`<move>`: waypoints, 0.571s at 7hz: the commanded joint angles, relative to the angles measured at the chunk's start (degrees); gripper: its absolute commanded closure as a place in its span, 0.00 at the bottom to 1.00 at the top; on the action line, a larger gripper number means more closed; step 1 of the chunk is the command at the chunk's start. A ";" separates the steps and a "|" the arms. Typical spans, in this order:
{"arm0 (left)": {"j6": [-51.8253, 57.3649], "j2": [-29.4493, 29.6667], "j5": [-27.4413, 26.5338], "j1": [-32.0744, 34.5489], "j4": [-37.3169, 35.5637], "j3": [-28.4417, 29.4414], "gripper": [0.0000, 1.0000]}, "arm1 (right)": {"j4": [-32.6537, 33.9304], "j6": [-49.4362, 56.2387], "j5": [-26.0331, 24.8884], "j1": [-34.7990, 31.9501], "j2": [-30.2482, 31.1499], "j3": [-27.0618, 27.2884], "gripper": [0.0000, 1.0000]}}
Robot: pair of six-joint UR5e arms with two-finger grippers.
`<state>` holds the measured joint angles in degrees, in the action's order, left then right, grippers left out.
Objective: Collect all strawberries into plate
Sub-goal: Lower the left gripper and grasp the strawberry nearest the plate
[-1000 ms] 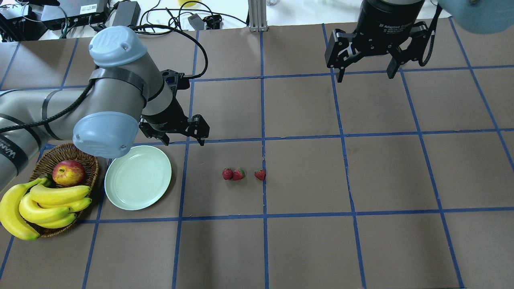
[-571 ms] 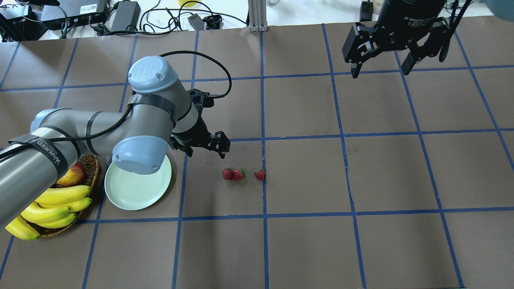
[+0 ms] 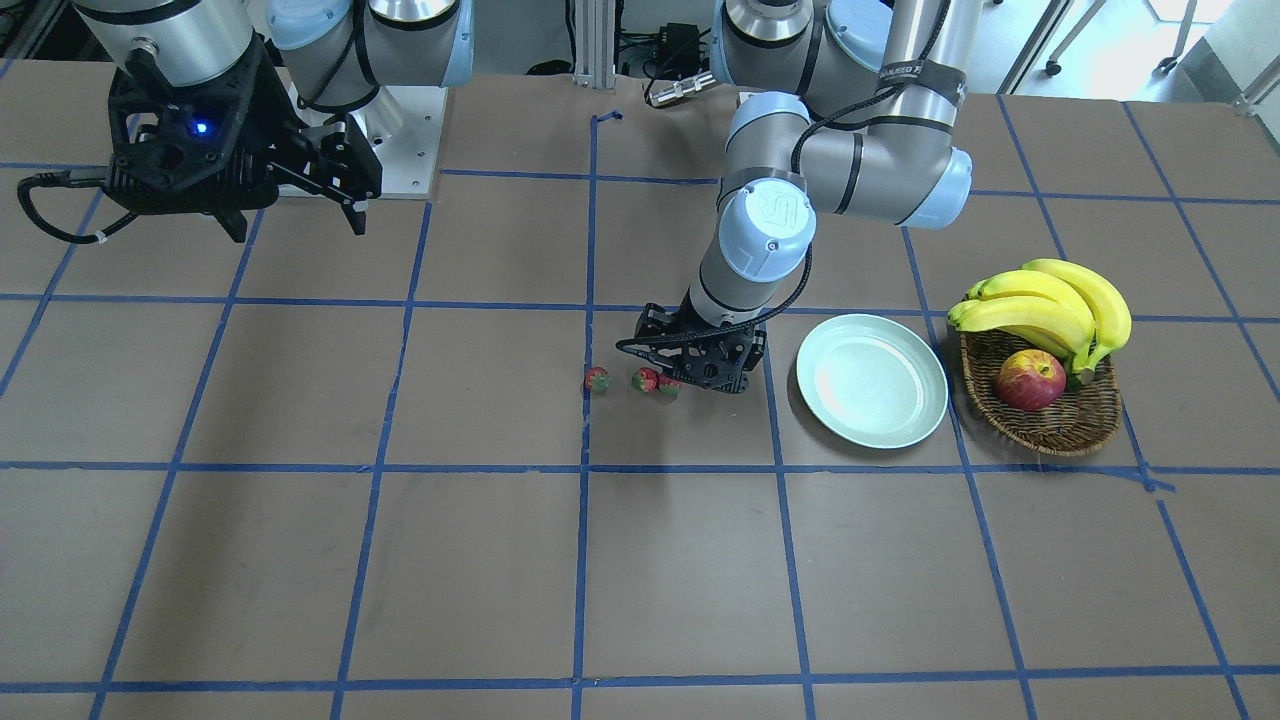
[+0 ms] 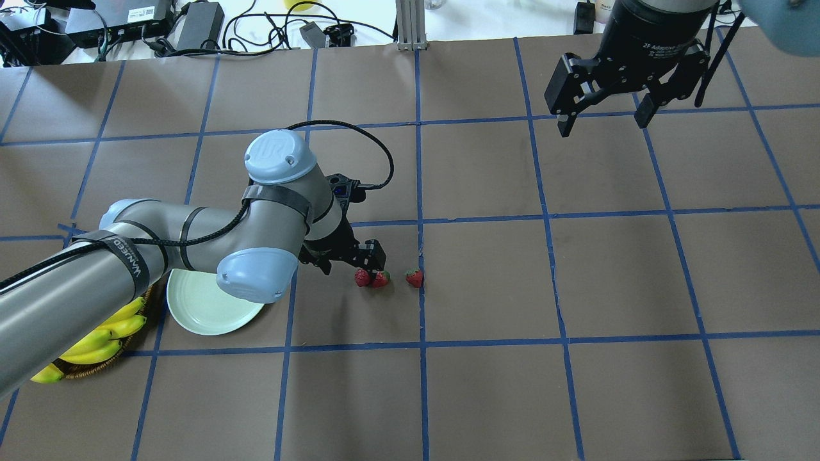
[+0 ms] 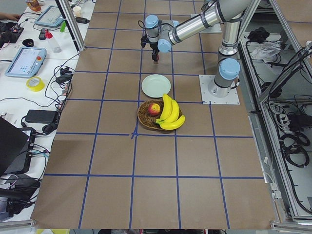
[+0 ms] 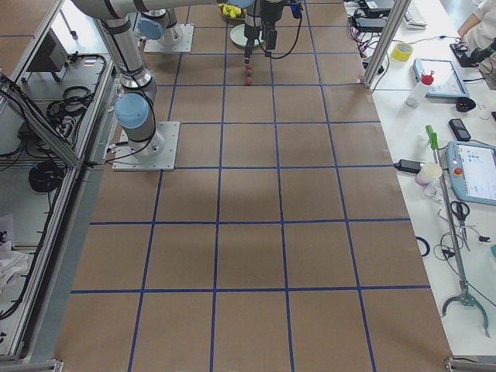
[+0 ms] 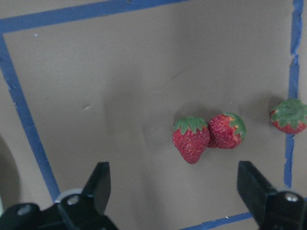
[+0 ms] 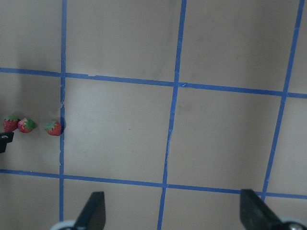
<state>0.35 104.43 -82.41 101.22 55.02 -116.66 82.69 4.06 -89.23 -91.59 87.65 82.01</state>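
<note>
Three small red strawberries lie in a row on the brown table: a touching pair (image 4: pixel 362 277) (image 4: pixel 381 278) and one apart to the right (image 4: pixel 414 278) on a blue tape line. They also show in the left wrist view (image 7: pixel 191 139) (image 7: pixel 227 130) (image 7: pixel 289 115). My left gripper (image 4: pixel 351 261) is open and empty, low over the table right behind the touching pair, also seen from the front (image 3: pixel 700 375). The pale mint-green plate (image 3: pixel 872 380) is empty, left of the berries; my left arm partly covers it in the overhead view (image 4: pixel 198 314). My right gripper (image 4: pixel 602 125) is open and empty, high at the far right.
A wicker basket (image 3: pixel 1050 425) with an apple (image 3: pixel 1030 380) and bananas (image 3: pixel 1050 300) stands just beyond the plate, on the robot's left. Cables and boxes lie past the table's far edge (image 4: pixel 192 25). Blue tape lines grid the table.
My left arm has swung right and down from above the plate to the touching pair of strawberries, still open. My right gripper has shifted slightly right. The berries have not moved.
</note>
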 commanded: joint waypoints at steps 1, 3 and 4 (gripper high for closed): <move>0.09 1.56 -0.03 0.55 -0.35 -0.14 0.13 | 3.69 0.07 -1.02 0.01 0.06 0.34 0.00; 0.70 2.35 -0.03 0.55 -0.35 -0.06 0.20 | 3.88 -0.10 -0.77 -0.08 0.15 0.34 0.00; 0.88 2.79 -0.03 0.55 -0.35 -0.06 0.25 | 3.71 -0.28 -0.86 -0.08 0.15 0.34 0.00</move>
<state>1.01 106.70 -82.44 101.77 54.67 -116.73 86.44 3.97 -90.05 -91.66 87.78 82.35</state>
